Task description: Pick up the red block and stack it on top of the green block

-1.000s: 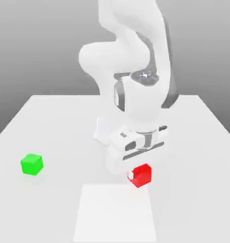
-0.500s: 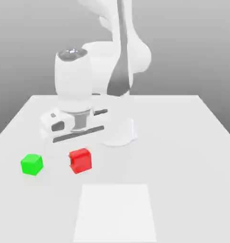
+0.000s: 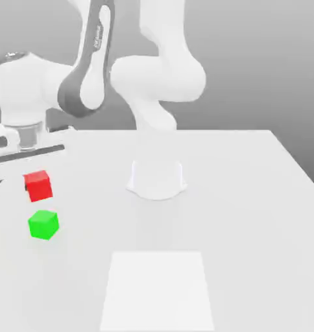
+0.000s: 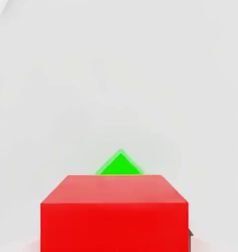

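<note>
The red block (image 3: 38,185) hangs in the air at the exterior view's left, held under the hand, with my gripper (image 3: 37,176) shut on it. The green block (image 3: 43,224) rests on the white table (image 3: 244,194) just below the red one and slightly nearer the camera, with a small gap between the two. In the hand view the red block (image 4: 114,211) sits close up, and a corner of the green block (image 4: 120,165) pokes out past its far edge. The red block hides most of the green one there.
The arm's round white base (image 3: 156,183) stands mid-table, to the right of both blocks in the exterior view. A paler square patch (image 3: 157,290) marks the table near its front edge. The table's left edge runs close to the blocks.
The arm has swung from the exterior view's right to its left, carrying the red block across the table to a spot just above the green block. The grip has stayed shut.
</note>
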Action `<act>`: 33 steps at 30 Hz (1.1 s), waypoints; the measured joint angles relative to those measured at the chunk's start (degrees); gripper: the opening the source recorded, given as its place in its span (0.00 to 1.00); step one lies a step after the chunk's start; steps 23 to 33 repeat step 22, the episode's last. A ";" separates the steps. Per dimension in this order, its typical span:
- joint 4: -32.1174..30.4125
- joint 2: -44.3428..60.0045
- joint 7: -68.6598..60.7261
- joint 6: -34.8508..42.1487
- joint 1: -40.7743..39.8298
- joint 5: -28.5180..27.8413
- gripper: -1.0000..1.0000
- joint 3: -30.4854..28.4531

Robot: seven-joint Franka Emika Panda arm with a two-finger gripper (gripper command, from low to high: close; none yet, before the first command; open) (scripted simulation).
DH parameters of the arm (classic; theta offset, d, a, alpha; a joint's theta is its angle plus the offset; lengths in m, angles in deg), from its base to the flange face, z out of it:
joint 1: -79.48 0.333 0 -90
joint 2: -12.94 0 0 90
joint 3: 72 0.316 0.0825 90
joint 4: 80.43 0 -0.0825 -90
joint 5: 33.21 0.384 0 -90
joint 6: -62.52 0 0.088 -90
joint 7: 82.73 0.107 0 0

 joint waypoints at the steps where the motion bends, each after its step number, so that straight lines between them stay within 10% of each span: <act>1: -0.02 0.63 -0.64 -0.60 0.53 0.88 0.00 -0.37; 22: 0.34 14.04 -17.20 -10.85 7.07 24.56 0.00 -0.80; 33: 0.34 14.04 -17.20 -10.85 7.07 24.56 0.00 -0.80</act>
